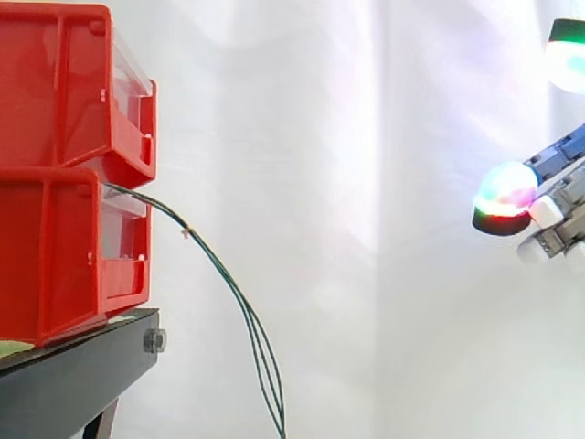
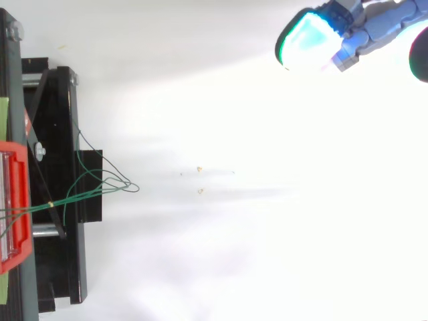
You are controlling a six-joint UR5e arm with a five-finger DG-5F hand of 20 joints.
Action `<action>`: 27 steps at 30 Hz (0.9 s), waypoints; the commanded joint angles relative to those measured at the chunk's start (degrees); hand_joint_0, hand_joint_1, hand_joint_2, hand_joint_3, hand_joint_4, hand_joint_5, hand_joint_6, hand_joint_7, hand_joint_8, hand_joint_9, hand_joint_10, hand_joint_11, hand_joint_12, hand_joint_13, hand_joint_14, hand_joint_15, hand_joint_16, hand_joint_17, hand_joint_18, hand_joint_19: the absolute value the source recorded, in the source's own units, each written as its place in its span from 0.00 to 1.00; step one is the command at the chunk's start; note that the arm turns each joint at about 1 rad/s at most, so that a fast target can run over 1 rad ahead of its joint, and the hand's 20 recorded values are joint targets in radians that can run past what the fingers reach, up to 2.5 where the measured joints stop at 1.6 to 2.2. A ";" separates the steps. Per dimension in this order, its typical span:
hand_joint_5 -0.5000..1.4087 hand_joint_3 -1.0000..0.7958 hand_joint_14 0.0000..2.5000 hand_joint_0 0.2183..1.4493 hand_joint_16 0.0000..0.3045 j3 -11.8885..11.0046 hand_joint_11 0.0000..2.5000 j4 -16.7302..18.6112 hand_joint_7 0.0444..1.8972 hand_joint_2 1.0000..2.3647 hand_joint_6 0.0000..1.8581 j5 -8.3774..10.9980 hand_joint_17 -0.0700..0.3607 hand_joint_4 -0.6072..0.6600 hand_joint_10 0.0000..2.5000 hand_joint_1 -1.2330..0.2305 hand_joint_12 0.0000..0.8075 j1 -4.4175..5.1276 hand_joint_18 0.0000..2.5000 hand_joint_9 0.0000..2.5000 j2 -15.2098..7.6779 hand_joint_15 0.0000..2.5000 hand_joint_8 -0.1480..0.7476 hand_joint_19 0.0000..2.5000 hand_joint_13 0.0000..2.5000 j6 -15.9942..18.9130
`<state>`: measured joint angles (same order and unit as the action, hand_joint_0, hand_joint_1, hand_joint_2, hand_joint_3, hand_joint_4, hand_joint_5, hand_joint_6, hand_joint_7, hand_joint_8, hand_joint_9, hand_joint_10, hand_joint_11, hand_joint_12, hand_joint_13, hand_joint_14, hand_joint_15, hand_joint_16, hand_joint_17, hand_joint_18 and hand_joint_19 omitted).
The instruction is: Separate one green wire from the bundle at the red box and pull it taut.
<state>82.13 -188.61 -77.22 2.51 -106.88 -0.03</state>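
Green wires point(image 1: 250, 319) sagging in a bundle from the lower red box point(image 1: 55, 256) at left, well apart from the hand point(image 2: 374, 30) at far right, its fingers extended and empty, pads glowing cyan and red-green, upper red box point(image 1: 55, 82) stacked above, black stand point(image 1: 73, 380) beneath, white curtain point(image 1: 366, 229) behind

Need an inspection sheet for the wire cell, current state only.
Surface: black stand carries an upper red bin stacked on a lower red bin.
Job's things: green wires leave the lower red bin and hang slack in a loose bundle, untouched.
Clutter: a few small specks on the white floor.
Grippers: robot hand open, well apart from the green wires, holding nothing.
Cables: nothing seen besides the green wires.
Surroundings: white curtain behind the work.
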 commanded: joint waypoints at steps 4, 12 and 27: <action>0.16 0.31 0.00 0.24 0.14 0.04 0.04 2.55 0.36 0.00 0.27 -0.03 0.39 0.65 0.00 0.47 0.39 -0.05 0.12 0.22 -0.09 0.02 0.43 0.12 0.11 0.03; 0.16 0.31 0.00 0.24 0.15 5.67 0.04 10.72 0.36 0.00 0.27 0.67 0.40 0.65 0.00 0.47 0.40 0.21 0.12 0.21 -0.26 0.02 0.43 0.12 0.12 0.03; 0.16 0.31 0.00 0.24 0.15 6.46 0.04 20.30 0.36 0.00 0.27 5.59 0.40 0.65 0.00 0.48 0.40 0.65 0.12 0.22 -2.46 0.02 0.43 0.12 0.12 -3.22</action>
<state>88.60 -169.18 -72.06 3.08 -108.75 -2.96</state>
